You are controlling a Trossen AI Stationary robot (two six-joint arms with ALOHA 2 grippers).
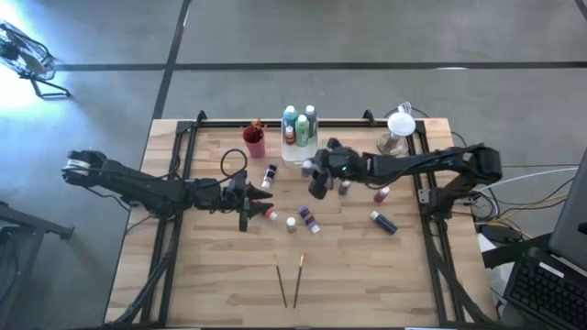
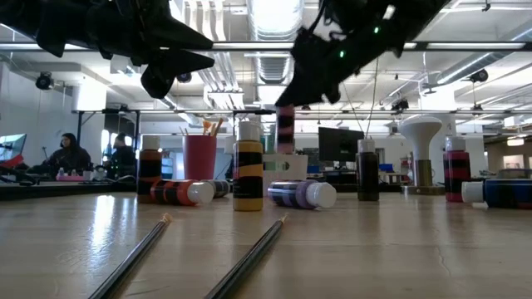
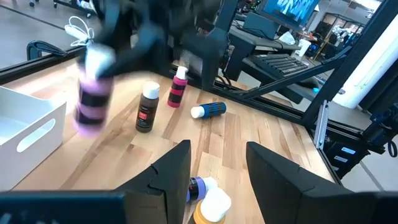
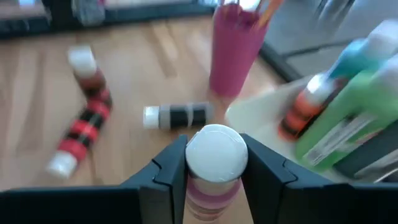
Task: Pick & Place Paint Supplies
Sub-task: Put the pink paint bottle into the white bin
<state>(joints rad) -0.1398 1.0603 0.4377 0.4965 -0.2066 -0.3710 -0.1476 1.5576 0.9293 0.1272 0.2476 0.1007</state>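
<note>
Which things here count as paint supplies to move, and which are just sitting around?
Job:
- pink bottle, in the right claw
- loose bottles on the table, e.g. blue one
- two brushes
- bottles already in the tray

Lying about:
- magenta cup
- white tray
- white lamp-like stand

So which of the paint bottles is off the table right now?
The pink-purple bottle with the white cap, clamped between the right gripper fingers and lifted near the tray. The other bottles stand or lie on the table or in the tray.

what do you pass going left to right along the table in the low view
Red bottle lying down → magenta cup → yellow bottle → purple bottle lying down → dark brown bottle → blue bottle lying down
</note>
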